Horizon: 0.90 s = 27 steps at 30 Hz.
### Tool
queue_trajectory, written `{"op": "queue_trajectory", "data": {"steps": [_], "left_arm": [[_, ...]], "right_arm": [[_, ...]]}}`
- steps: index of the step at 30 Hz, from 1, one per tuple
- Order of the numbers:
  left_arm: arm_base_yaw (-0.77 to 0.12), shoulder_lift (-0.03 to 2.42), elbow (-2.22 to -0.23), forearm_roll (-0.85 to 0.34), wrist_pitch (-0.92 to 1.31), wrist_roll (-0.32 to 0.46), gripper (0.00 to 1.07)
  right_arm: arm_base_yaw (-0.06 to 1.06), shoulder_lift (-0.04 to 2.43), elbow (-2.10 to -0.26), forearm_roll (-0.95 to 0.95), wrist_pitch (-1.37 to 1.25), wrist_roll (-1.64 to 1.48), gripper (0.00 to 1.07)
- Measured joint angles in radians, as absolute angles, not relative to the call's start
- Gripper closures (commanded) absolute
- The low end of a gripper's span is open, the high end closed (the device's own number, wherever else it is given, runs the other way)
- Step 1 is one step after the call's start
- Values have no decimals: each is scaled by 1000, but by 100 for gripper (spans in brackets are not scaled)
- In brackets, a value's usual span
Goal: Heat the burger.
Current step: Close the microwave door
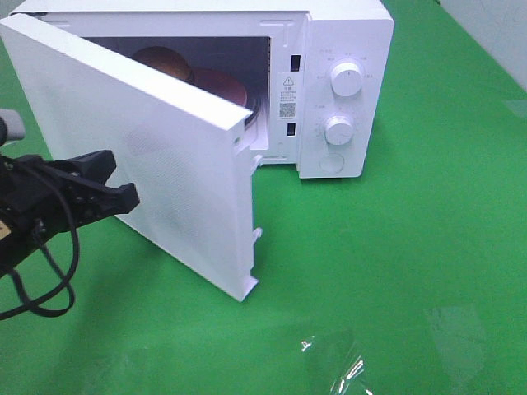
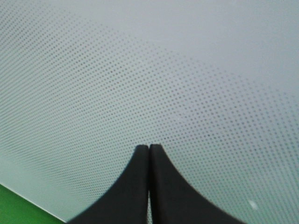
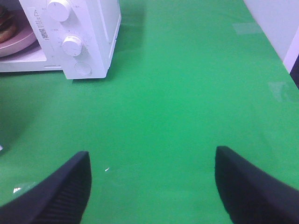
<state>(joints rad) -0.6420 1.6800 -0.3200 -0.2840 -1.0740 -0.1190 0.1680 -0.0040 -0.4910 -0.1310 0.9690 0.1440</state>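
Note:
The burger [image 1: 163, 62] sits inside the white microwave [image 1: 346, 33] on a pink plate [image 1: 224, 86]; only its golden-brown bun shows over the door's top edge. The door [image 1: 156, 156] stands part-way open. My left gripper [image 1: 130, 197] is shut, its tips [image 2: 148, 149] against the door's dotted outer face [image 2: 140, 84]. In the right wrist view my right gripper [image 3: 152, 172] hangs open and empty over the green mat, well away from the microwave [image 3: 88, 32]. That view catches the burger [image 3: 5, 24] and plate [image 3: 21, 43] at the cavity's edge.
The microwave front carries two round knobs [image 1: 344, 78] [image 1: 338, 129] and a round button [image 1: 331, 161]. A green mat [image 1: 412, 247] covers the table, with shiny clear patches [image 1: 346, 370] near the front. A pale wall [image 1: 494, 33] borders the right rear.

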Motion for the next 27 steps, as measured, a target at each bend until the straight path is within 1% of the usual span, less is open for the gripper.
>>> {"op": "queue_trajectory", "data": {"steps": [1, 2, 3, 6, 8, 9, 10, 11, 12, 13, 14, 15, 16, 17, 21, 27], "left_arm": [[-669, 1699, -352, -310, -1074, -103, 107], [-669, 1699, -352, -310, -1074, -103, 107], [-695, 1715, -393, -329, -1065, -89, 107], [-706, 1719, -410, -336, -1056, -81, 107], [-738, 1734, -503, -371, -974, -31, 107], [-738, 1734, -503, -371, -974, -31, 107], [-750, 1738, -547, -391, -934, 6, 107], [-750, 1738, -547, -391, -934, 6, 107], [-755, 1739, -591, -420, -900, 53, 107], [-755, 1739, -591, -420, -900, 53, 107], [-758, 1739, -615, -435, -882, 71, 107], [-759, 1741, -658, -463, -854, 112, 107], [-759, 1741, -658, -463, -854, 112, 107], [-759, 1750, -704, -489, -835, 141, 107], [-759, 1787, -783, -518, -799, 171, 107], [-759, 1838, -878, -522, -748, 178, 107]], "right_arm": [[168, -4, -491, -131, 969, 144, 36], [168, -4, -491, -131, 969, 144, 36], [168, -4, -491, -131, 969, 144, 36], [168, -4, -491, -131, 969, 144, 36], [168, -4, -491, -131, 969, 144, 36], [168, -4, -491, -131, 969, 144, 36], [168, -4, -491, -131, 969, 144, 36], [168, -4, -491, -131, 969, 144, 36], [168, -4, -491, -131, 969, 144, 36], [168, -4, -491, -131, 969, 144, 36], [168, -4, -491, -131, 969, 144, 36], [168, -4, -491, -131, 969, 144, 36], [168, -4, -491, -131, 969, 144, 36], [168, -4, -491, -131, 969, 144, 36], [168, -4, -491, -131, 969, 144, 36], [168, -4, -491, -131, 969, 144, 36]]}}
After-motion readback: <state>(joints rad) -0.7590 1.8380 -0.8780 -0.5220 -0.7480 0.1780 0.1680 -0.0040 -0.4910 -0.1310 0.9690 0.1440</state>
